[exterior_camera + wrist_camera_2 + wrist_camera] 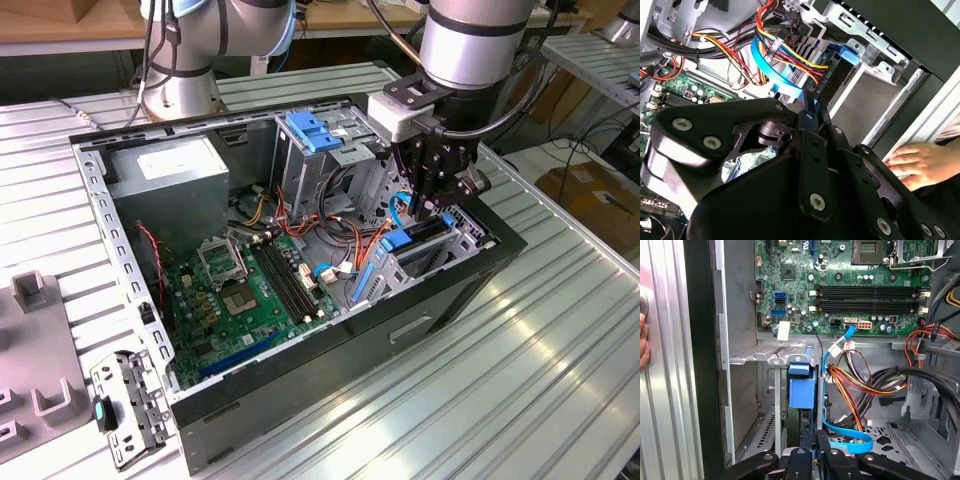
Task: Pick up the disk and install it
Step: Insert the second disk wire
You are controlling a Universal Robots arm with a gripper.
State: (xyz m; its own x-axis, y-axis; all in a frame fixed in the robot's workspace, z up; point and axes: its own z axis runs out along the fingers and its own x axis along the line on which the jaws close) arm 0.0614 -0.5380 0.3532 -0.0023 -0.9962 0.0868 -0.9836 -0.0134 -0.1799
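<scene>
The disk (425,240) sits in the drive cage (455,245) at the front corner of the open computer case (330,330), on the exterior view's right, with its blue plastic rail end facing the motherboard (250,290); in the first wrist view the same blue rail end (802,385) shows seated between the grey metal cage walls. Orange, yellow and red power wires (855,385) and a flat blue data cable (847,432) lie just beside it. The gripper (437,200) hangs directly above the cage, close to the disk's top edge, and its black fingers (812,107) are drawn together with only a narrow gap (something is most likely clamped between them, though the wrist views don't clearly show what). Whether the tips touch the drive cannot be told. A person's hand (920,165) rests on the ribbed metal table beside the case. A blue latch sits on top of the metal bay behind.
</scene>
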